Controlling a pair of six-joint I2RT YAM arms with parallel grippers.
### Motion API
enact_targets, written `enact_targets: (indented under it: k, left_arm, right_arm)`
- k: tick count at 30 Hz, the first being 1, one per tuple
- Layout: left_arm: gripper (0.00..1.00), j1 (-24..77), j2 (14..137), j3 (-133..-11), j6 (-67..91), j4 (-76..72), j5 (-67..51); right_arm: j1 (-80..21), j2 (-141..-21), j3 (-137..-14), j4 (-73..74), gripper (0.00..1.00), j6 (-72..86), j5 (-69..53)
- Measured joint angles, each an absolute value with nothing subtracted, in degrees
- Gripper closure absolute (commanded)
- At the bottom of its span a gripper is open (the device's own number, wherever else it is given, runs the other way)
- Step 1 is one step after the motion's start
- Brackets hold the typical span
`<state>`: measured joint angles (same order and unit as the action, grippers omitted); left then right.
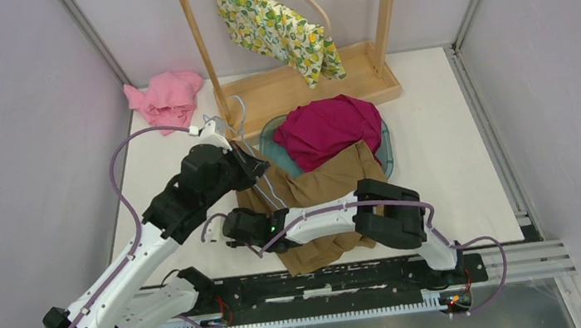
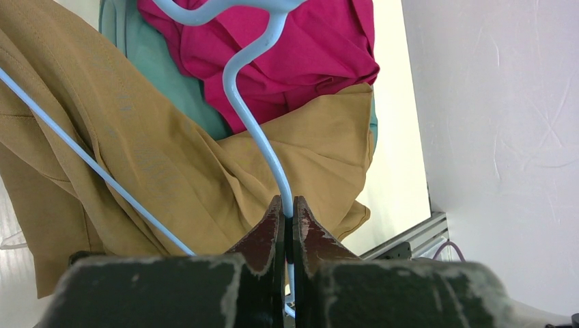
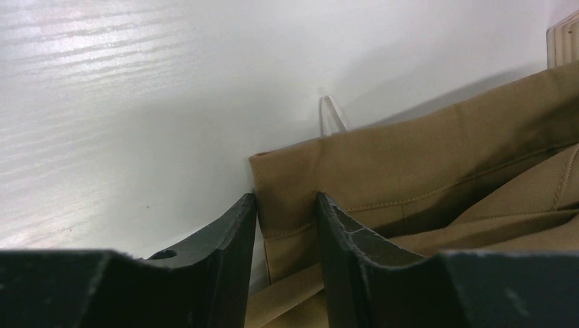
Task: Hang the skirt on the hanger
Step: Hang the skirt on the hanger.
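Pale lilac walls (image 1: 6,123) close in three sides of the white bench (image 1: 453,152), which lies bare to the right of the clothes and along the left side beside the left arm. Across the far edge stands a wooden rack (image 1: 303,87) with a lemon-print cloth (image 1: 279,27) hanging from it, low over the far side of the pile. A teal basin (image 1: 386,148) sits just in front of the rack's base with a magenta garment (image 1: 324,126) heaped in it. The tan skirt (image 1: 323,185) spills from the basin's near side across the bench toward the arm bases, partly under the right arm. A pink cloth (image 1: 166,96) lies crumpled in the far left corner, well apart. The pale blue wire hanger (image 2: 239,89) is held up over the skirt. The left gripper (image 2: 288,205) has its jaws clamped on the hanger's wire. The right gripper (image 3: 285,201) sits low at the skirt's left edge, jaws a narrow way apart with the skirt's corner showing in the gap; whether they touch it I cannot tell.
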<state>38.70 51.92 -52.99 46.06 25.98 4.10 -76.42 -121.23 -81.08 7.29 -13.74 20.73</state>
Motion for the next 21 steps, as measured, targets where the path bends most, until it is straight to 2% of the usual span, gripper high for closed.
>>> enact_targets:
  k: [9,14,21]
  left_arm:
    - [0.97,38.68,51.94,-52.99,46.02,25.98,3.95]
    - [0.97,38.61,51.94,-52.99,46.04,25.65,3.97]
    - [0.97,38.59,51.96,-53.12,46.04,25.71,4.25]
  right_arm:
    - [-75.53,-123.17,-83.92,8.99,0.98,-12.23,18.04]
    - [-74.22,-121.32,-80.9,6.46,0.99,-10.02,16.03]
    - [-73.73,-108.2,-68.12,4.54,0.99,-6.48,14.44]
